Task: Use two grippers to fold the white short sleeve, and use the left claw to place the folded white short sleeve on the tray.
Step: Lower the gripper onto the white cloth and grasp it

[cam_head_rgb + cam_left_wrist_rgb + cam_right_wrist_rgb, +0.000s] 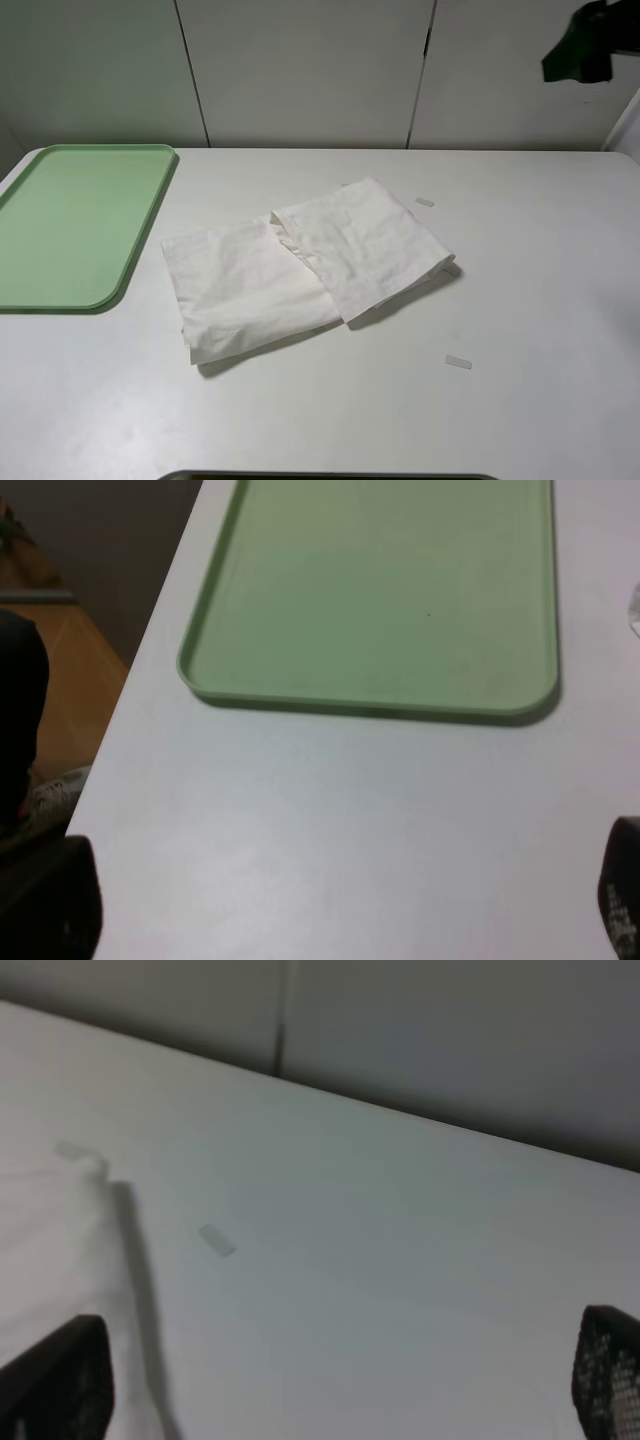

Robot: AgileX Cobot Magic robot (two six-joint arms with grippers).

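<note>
The white short sleeve (300, 265) lies folded into a rumpled rectangle in the middle of the table, with its right half lapped over the left. The light-green tray (70, 225) sits bare at the far left, about a hand's width from the shirt. In the left wrist view my left gripper (340, 900) hovers open over bare table just short of the tray (380, 600). My right gripper (338, 1375) is open too, with nothing between its fingers; the shirt's edge (50, 1250) lies beside one finger (65, 1375). Only the right claw shows in the high view.
Two small pale tape strips lie on the table, one (425, 202) beyond the shirt and one (458, 361) in front of it. A black part of an arm (590, 40) hangs at the top right corner. The table's left edge (130, 680) runs close beside the tray.
</note>
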